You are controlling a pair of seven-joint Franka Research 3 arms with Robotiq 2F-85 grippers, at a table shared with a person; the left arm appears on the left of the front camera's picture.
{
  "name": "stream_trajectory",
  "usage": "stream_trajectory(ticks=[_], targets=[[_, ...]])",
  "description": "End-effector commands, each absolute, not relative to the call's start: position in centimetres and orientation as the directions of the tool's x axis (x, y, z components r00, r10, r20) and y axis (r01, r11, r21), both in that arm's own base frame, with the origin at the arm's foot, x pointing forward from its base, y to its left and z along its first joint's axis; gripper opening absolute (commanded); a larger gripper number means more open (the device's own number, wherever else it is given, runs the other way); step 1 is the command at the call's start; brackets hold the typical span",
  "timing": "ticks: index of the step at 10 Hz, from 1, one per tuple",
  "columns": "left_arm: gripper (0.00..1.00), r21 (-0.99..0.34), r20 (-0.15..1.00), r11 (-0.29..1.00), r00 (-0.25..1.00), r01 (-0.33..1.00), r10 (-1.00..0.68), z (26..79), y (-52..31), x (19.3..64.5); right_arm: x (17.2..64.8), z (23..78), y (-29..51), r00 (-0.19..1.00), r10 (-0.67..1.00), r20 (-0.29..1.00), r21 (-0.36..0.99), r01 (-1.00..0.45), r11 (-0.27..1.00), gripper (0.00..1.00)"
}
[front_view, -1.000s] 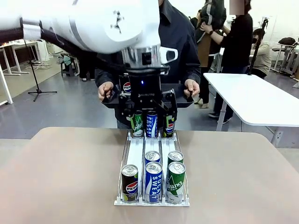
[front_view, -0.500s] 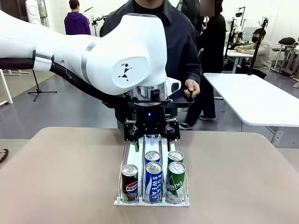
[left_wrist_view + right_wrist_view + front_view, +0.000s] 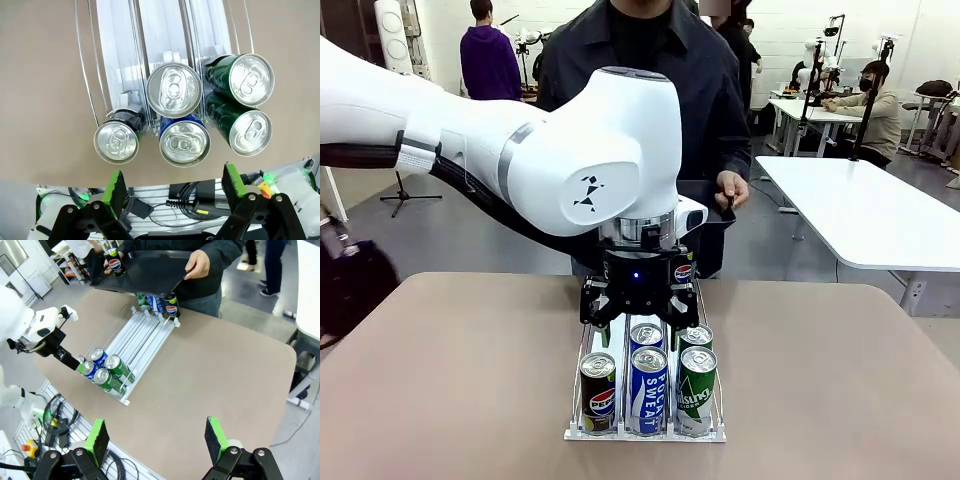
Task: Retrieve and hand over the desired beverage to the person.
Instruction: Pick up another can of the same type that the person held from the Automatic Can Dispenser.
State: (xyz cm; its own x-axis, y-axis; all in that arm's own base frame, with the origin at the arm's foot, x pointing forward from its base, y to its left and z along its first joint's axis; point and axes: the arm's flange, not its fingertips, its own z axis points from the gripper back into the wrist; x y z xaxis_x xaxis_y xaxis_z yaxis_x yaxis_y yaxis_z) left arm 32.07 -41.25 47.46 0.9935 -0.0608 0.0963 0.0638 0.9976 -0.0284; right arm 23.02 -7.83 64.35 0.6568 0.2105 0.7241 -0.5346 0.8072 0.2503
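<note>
- The left gripper (image 3: 174,184) hovers over the near end of the rack (image 3: 576,405), jaws spread wide with nothing between them. Its green pads (image 3: 116,186) straddle roughly the middle lane, so the aim is not clearly on any one can.
- The near cans stand packed. The Pepsi can (image 3: 598,392), the Pocari Sweat can (image 3: 648,388) and the green can (image 3: 697,390) sit side by side in front. A second blue can (image 3: 646,336) and a second green can (image 3: 695,337) stand close behind them. A finger coming down could land on a neighbour's lid, or wedge between two cans and tip one.
- I cannot tell which drink is wanted, and three brands this close together make a wrong pick easy.
- The rack looks light, so a skewed lift could drag it across the table (image 3: 450,380).
- The person (image 3: 710,90) holds a black tray (image 3: 150,270) near the rack's far end, above the far cans (image 3: 156,304). A fast handover swing could strike the tray or the person's hand (image 3: 731,187).
- The right gripper (image 3: 156,439) hangs wide and empty, well apart from the rack, so it poses little risk.
</note>
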Motion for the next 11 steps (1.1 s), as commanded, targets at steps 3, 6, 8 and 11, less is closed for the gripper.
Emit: stream_trajectory(ticks=[3,6,8,11], targets=[[1.0,-0.005,0.116,1.0,0.993,0.026,-0.025,45.7,-42.2,32.6,23.1,64.2,-7.8,0.646,0.22,0.731,0.258,-0.56,0.787,1.0],[1.0,0.003,0.091,1.0,0.996,-0.014,0.014,45.1,-42.4,33.2,23.1,64.2,-7.8,0.646,0.22,0.731,0.258,-0.56,0.787,1.0],[1.0,0.007,0.076,0.999,0.996,-0.036,0.036,44.7,-42.6,33.2,23.1,64.2,-7.8,0.646,0.22,0.731,0.258,-0.56,0.787,1.0],[1.0,0.002,0.07,0.998,0.996,-0.058,0.057,44.3,-42.9,33.3,23.1,64.2,-7.8,0.646,0.22,0.731,0.258,-0.56,0.787,1.0]])
